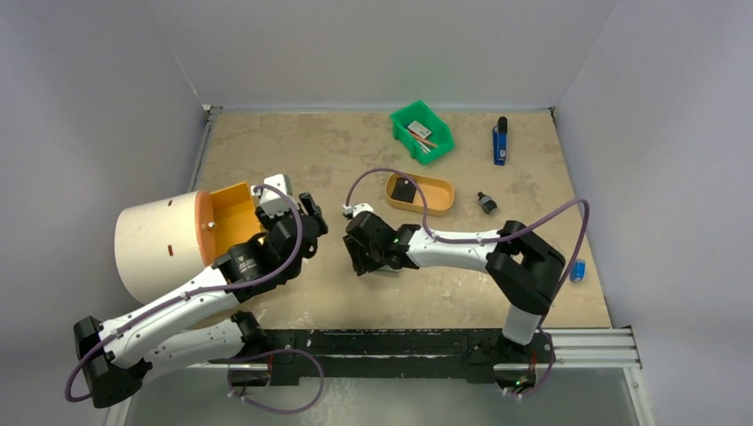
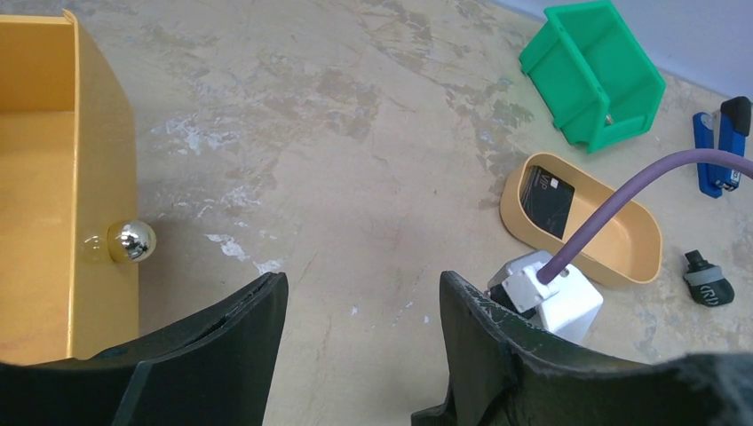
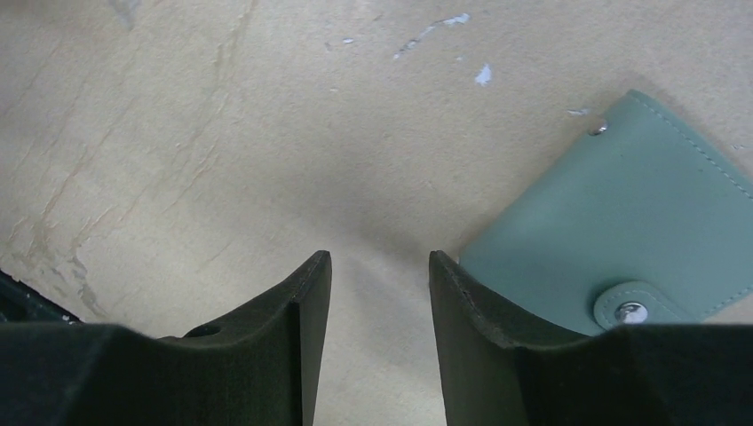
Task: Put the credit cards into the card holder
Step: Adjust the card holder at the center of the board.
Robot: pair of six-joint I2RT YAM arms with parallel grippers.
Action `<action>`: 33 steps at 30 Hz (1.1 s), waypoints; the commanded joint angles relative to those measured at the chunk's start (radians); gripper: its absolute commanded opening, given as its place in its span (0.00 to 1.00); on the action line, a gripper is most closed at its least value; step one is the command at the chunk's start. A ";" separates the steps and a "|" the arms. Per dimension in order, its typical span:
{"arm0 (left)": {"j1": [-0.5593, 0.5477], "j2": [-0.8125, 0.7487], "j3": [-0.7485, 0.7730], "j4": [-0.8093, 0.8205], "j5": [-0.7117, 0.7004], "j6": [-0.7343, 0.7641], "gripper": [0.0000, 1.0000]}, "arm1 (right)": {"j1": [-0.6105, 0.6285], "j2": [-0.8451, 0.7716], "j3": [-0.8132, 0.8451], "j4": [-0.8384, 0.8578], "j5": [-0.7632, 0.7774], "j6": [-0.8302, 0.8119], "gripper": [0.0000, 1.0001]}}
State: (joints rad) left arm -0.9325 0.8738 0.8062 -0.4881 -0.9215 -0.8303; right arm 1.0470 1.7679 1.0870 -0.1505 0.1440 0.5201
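The card holder lies closed on the table, grey-green with its round snap facing up. My right gripper hangs low just left of it, open, with bare table between the fingers; the right finger overlaps the holder's near corner. From above, the right gripper covers the holder. One black credit card leans inside the tan oval tray, also seen from above as the card. My left gripper is open and empty over bare table, left of the right gripper.
A white cylinder with an open orange drawer and its silver knob stands at the left. At the back are a green bin and a blue tool. A small black knob lies right of the tray.
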 commanded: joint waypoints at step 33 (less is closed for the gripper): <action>-0.003 0.049 -0.003 0.046 0.037 -0.022 0.62 | -0.167 -0.165 -0.139 -0.037 0.052 0.060 0.53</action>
State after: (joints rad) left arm -0.9325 0.9188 0.7986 -0.4786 -0.8898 -0.8536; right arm 0.8833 1.6592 0.9573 -0.1940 0.1703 0.5903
